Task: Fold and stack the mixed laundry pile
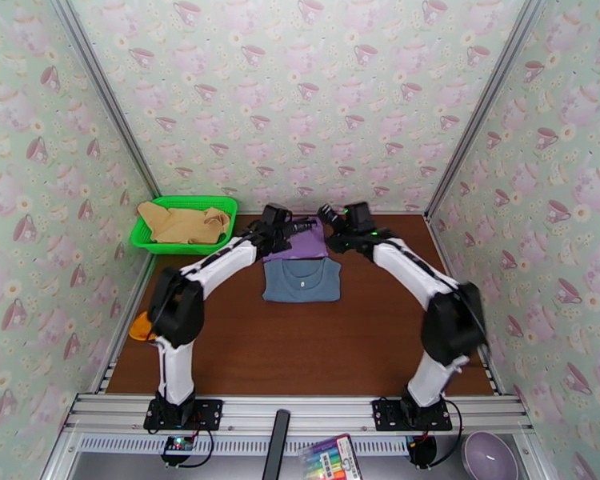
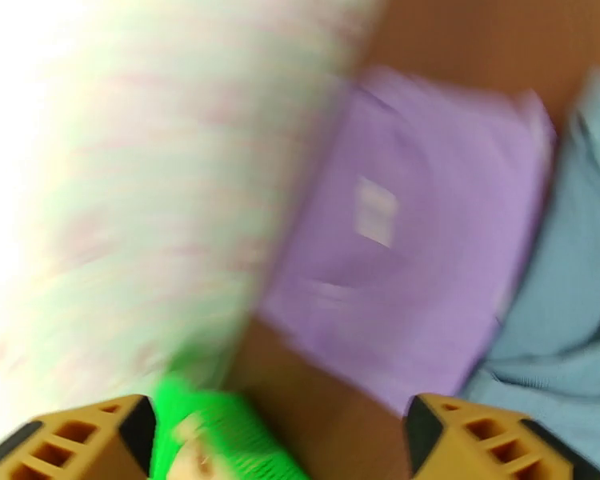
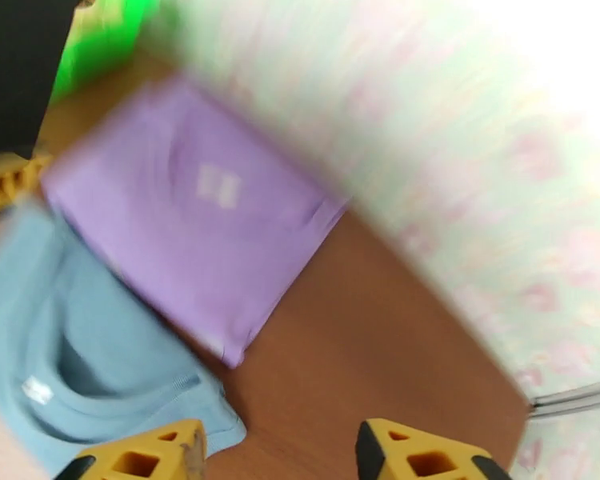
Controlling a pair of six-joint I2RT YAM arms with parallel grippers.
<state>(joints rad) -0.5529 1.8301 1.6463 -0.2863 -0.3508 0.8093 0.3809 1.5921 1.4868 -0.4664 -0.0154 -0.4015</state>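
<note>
"Laundry pile (image 1: pixel 300 262): where did it lie?" the desk asked.

"In two places," the photographer said. "The purple shirt (image 1: pixel 304 246) lay folded flat at the far middle of the table (image 1: pixel 300 346). Its near edge touched the far edge of the folded blue shirt (image 1: pixel 302 282); whether one lapped the other could not be told. The tan garment (image 1: pixel 180 224) sat crumpled in the basket (image 1: pixel 220 203) at the far left corner."

"And the arms?"

"Both reached over the purple shirt's far edge. The left end effector (image 2: pixel 280 442) was spread wide with nothing between its fingers. The right end effector (image 3: pixel 280 458) was released too, somewhat narrower, with bare table under the gap. Both wrist views were blurred."

"What did the next move turn on?"

"By my reading, two shirts looked folded and the tan one untouched, so either the purple went onto the blue or the tan came out. For stacking, the purple shirt lay directly beneath both end effectors and the blue lay just past it, toward the bases. The blue's long axis ran left to right, so a two-arm lift by the side edges would have suited. For the tan garment, the basket stood well left of the shirts, beside the left forearm. The left arm was clearly nearer, and the right would have had to cross over."

"Risk?"

"A one-sided grip could have undone the fold."
</note>
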